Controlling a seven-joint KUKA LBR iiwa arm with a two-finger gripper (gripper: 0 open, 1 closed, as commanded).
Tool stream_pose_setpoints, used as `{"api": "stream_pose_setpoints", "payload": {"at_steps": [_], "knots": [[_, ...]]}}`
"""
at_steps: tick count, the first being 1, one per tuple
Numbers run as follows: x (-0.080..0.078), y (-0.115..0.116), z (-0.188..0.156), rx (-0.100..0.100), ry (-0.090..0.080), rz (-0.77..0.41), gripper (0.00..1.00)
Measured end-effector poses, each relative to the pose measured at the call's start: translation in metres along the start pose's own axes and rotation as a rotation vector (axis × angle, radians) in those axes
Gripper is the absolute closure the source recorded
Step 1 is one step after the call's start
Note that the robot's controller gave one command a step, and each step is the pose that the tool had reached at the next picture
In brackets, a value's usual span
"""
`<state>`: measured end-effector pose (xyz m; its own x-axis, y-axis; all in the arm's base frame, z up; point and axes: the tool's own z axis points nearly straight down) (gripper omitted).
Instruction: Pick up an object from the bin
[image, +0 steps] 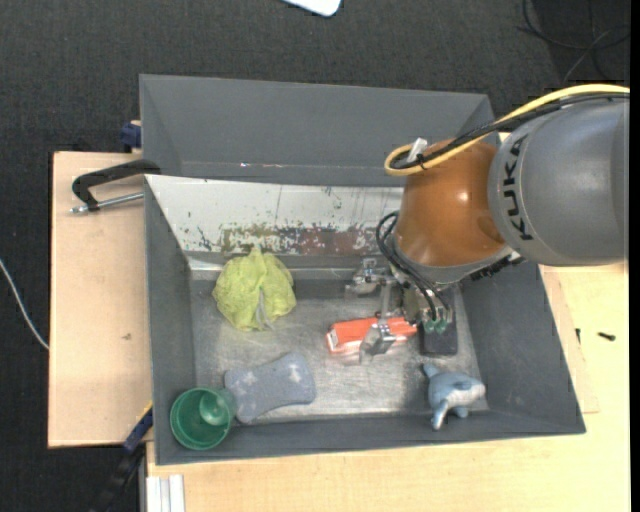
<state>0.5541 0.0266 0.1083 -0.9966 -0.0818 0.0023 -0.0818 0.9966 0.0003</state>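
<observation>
Gripper (386, 334) low over orange toy (349, 338) right of bin's (300, 125) middle, opening impossible to tell, blue dolphin (452, 393) by front edge.

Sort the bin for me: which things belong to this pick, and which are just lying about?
In play: gripper; orange-red flat thing right beneath it.
Lying about: yellow-green crumpled lump; grey oblong pad; green cup; blue-grey dolphin toy.

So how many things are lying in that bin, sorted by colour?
Yellow-green: 1, crumpled cloth
Green: 1, cup
Orange: 1, flat piece
Blue-grey: 2, soft pad and toy animal
Total: 5
</observation>
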Motion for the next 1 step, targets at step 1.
{"api": "stream_pose_setpoints", "payload": {"at_steps": [1], "knots": [[-0.0087, -0.0297, -0.0272, 0.000, -0.008, 0.098, 0.00]]}}
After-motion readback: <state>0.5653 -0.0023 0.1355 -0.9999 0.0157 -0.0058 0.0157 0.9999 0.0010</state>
